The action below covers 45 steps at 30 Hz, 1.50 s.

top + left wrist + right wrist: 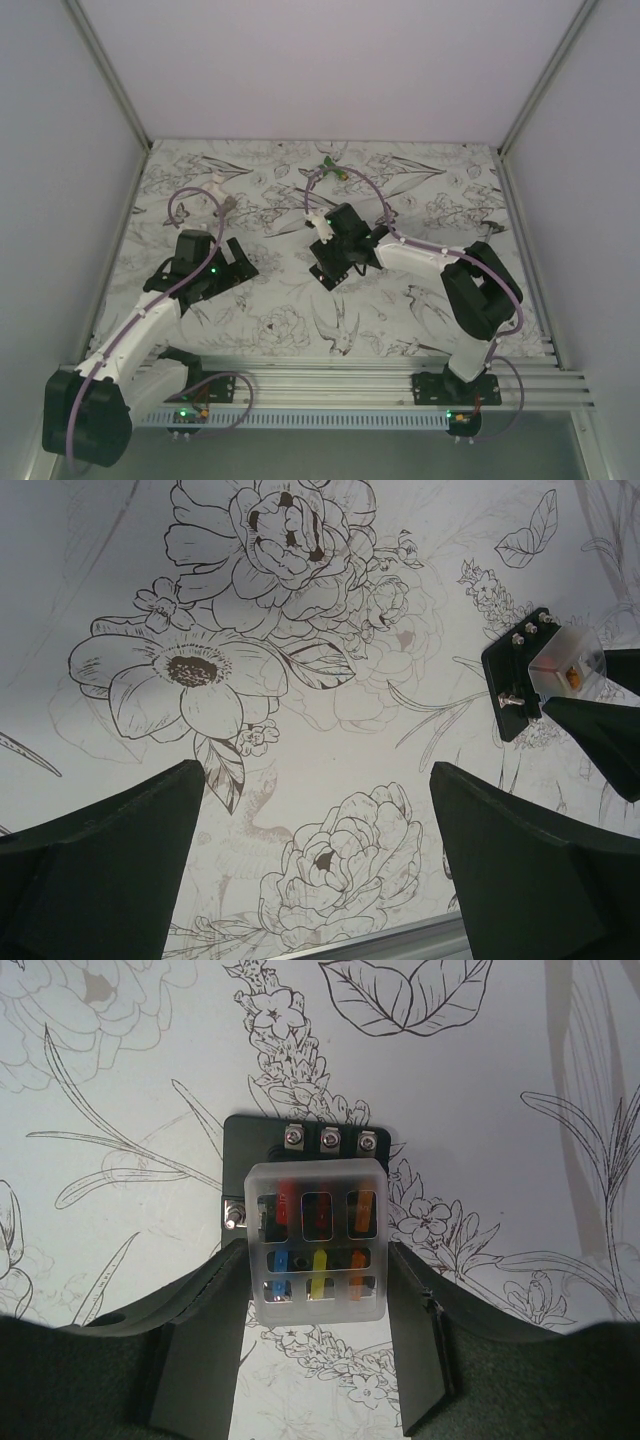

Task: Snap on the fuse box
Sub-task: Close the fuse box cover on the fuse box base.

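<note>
At the centre of the right wrist view, my right gripper (pixel 318 1260) grasps the fuse box (pixel 315 1210) by its sides, over the flower-printed table (pixel 500 1110). My left gripper (pixel 318 780) hangs spread wide, holding nothing.

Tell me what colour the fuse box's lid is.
Frosted, see-through white lid; best in the right wrist view.

L gripper (pixel 318 780) spread wide, R gripper (pixel 317 1260) clamped
</note>
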Each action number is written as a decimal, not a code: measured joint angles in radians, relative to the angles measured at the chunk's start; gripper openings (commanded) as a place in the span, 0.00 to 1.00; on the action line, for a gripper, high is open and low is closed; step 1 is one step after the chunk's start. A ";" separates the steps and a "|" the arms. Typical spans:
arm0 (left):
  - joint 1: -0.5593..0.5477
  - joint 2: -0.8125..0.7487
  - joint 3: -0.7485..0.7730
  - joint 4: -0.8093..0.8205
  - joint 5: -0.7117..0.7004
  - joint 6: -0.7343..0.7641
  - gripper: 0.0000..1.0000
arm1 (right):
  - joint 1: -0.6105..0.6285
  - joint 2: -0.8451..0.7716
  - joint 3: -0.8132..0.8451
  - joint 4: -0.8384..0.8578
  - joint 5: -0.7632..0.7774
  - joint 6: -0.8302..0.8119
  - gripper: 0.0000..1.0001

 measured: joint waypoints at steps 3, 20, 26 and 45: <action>0.000 0.000 0.000 0.000 0.000 0.000 1.00 | 0.000 0.000 0.000 0.000 0.000 0.000 0.49; -0.098 0.074 0.060 0.021 0.022 0.000 1.00 | 0.000 -0.002 0.002 -0.011 0.008 0.082 0.64; -0.132 0.107 0.078 0.023 0.022 0.000 1.00 | 0.000 -0.002 0.002 -0.031 0.012 0.103 0.74; -0.243 0.388 0.278 0.079 0.084 0.003 0.88 | -0.124 -0.093 -0.021 0.009 -0.163 0.151 0.54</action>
